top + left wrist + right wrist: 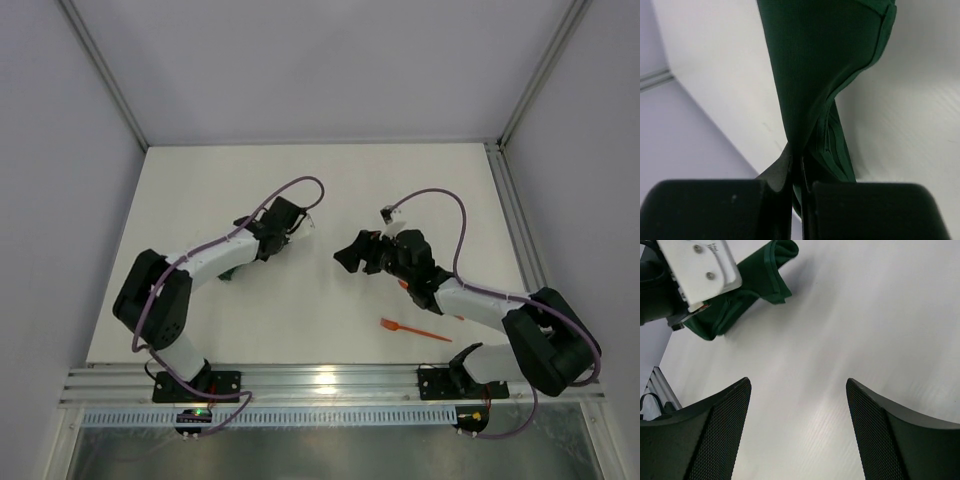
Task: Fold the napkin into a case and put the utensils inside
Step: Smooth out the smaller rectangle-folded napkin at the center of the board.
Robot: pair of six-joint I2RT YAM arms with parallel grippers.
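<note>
The dark green napkin (820,55) is gathered into a narrow, folded bundle and hangs from my left gripper (796,161), which is shut on its cloth. In the top view the left gripper (285,226) is at table centre-left, and only a bit of napkin (230,272) shows under the arm. The right wrist view shows the bundle (757,287) at upper left. My right gripper (799,390) is open and empty over bare table; it also shows in the top view (350,256). One orange utensil (415,329) lies near the front. A second orange piece (403,284) peeks from under the right arm.
A metal rail (330,385) runs along the near table edge. A frame bar (510,200) borders the right side. Grey walls enclose the white table (400,190).
</note>
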